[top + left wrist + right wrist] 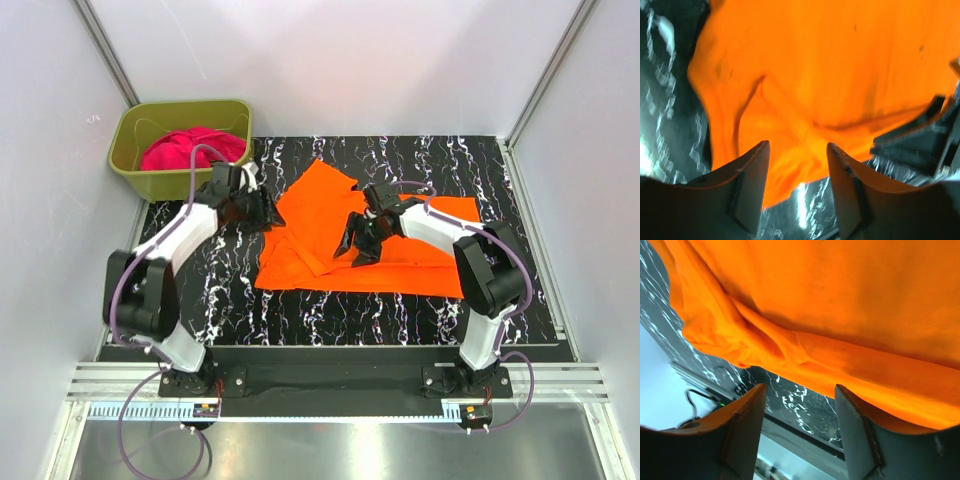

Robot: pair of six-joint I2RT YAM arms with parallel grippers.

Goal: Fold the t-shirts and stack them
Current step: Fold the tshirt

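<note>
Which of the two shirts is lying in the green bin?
The magenta-pink shirt, bunched up inside the olive-green tub. The orange shirt lies spread out on the black marbled mat instead.

Top view: bright, even, diffuse light from overhead, white walls near blown out. Sharp except for the motion-blurred left arm, no edge distortion to speak of. Soft short shadows under both arms on the black marbled mat [300, 310]. The metal rail [330, 410] along the near edge catches a white streak. Orange t-shirt [325, 205] is saturated, with little fold detail.

Left wrist view: smeared and soft throughout. The cloth glows and the mat at the left edge shows hazy glare. Left gripper [797, 144] is a dark, unfocused silhouette.

Right wrist view: crisper, fold shadows readable. Right gripper [800, 387] is dark and soft, and the lower left corner is washed white.
</note>
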